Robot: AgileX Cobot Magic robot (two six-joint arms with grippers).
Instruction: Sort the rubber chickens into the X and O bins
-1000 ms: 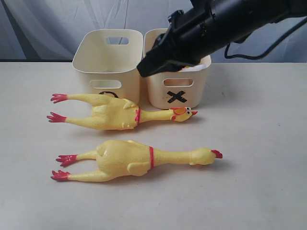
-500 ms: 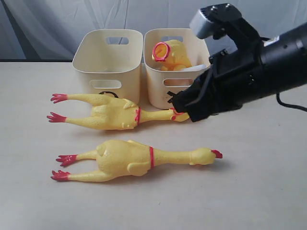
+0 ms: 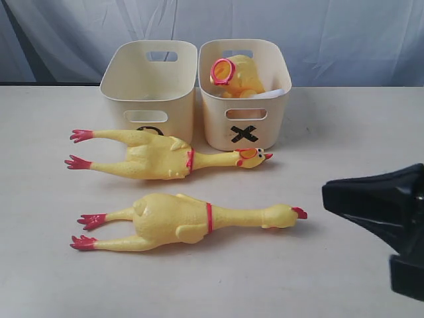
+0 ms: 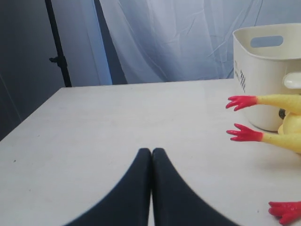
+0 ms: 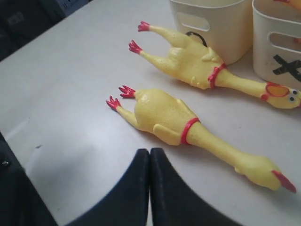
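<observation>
Two rubber chickens lie flat on the table, heads to the right: the far chicken just before the bins and the near chicken in front of it. A third chicken sits inside the X bin. The O bin stands to its left, its mark mostly hidden by the far chicken. My right gripper is shut and empty, low at the right, apart from the near chicken's head; its wrist view shows the near chicken ahead of the tips. My left gripper is shut and empty over bare table.
A blue-grey curtain hangs behind the table. In the left wrist view a dark stand pole rises beyond the table's far edge, and red chicken feet point toward my left gripper.
My right arm has pulled back from over the X bin, down and to the right, leaving a chicken in that bin. The two chickens on the table have not moved.
</observation>
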